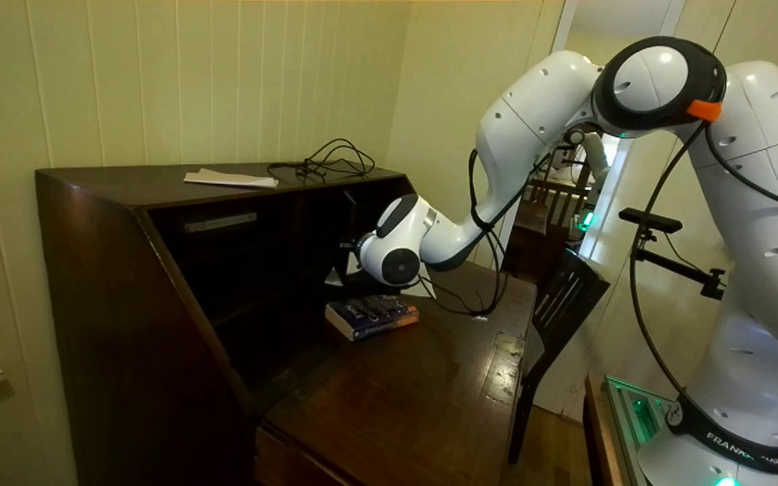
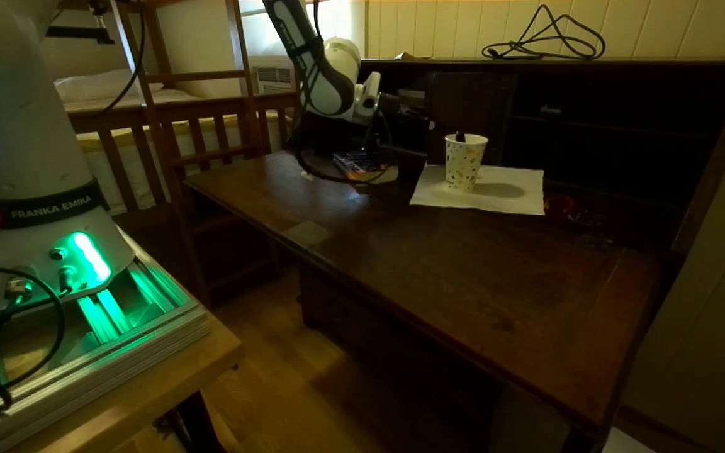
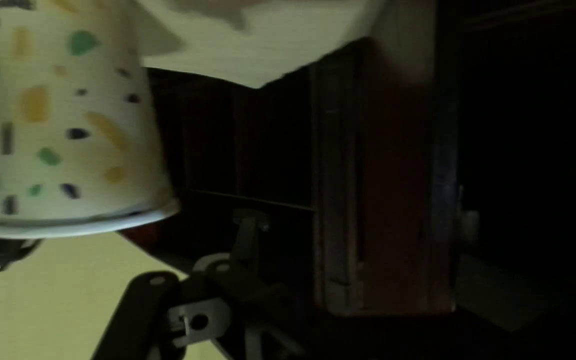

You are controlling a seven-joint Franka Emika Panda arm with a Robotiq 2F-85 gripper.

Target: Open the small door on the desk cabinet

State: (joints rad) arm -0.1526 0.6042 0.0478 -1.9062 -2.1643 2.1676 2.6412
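The desk cabinet is dark brown wood, with its sloped side point(image 1: 132, 317) and writing leaf point(image 2: 463, 264) in view. A brown panel point(image 2: 469, 113), apparently the small door, stands among its shadowy compartments. It looks swung outward in the wrist view point(image 3: 393, 200), with a small pale knob point(image 3: 469, 227) at its edge. My gripper point(image 2: 422, 123) is at the panel's knob side. In the wrist view, whose picture is upside down, one finger point(image 3: 249, 240) stands apart from the panel, so the gripper looks open. The other finger is lost in darkness. Contact with the panel cannot be told.
A speckled paper cup point(image 2: 463, 163) with a dark item stands on white paper point(image 2: 510, 185) close to the panel. A thick book point(image 1: 370, 317) lies on the leaf below the wrist. Cables point(image 1: 325, 162) lie on the cabinet top. A dark chair point(image 1: 558, 317) stands beside the leaf.
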